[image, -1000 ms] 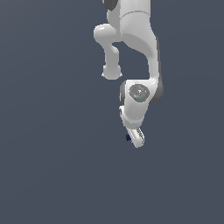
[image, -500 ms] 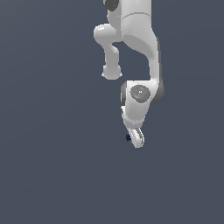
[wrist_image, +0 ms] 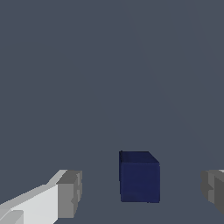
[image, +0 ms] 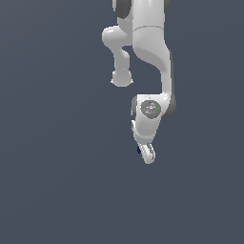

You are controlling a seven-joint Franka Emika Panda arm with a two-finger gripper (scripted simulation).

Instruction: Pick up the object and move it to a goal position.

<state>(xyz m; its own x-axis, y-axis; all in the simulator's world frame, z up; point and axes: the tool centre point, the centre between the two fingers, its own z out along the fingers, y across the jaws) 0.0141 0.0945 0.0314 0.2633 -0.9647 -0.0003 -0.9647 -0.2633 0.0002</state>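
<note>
The object (wrist_image: 139, 176) is a dark navy-blue cube on the grey floor, standing between my two grey fingertips in the wrist view. One fingertip (wrist_image: 70, 193) is off to one side of it and the other fingertip (wrist_image: 213, 190) to the opposite side, each with a clear gap to the cube. My gripper (wrist_image: 141, 192) is open and touches nothing. In the exterior view the object (image: 138, 149) is only a dark speck at the edge of the white gripper (image: 148, 156), which points down from the arm.
The white arm (image: 151, 52) reaches down from the top of the exterior view. Around it there is only flat grey floor (image: 57, 181), with no other objects or edges in sight.
The wrist and gripper have sunk slightly lower over the object. The object has not moved.
</note>
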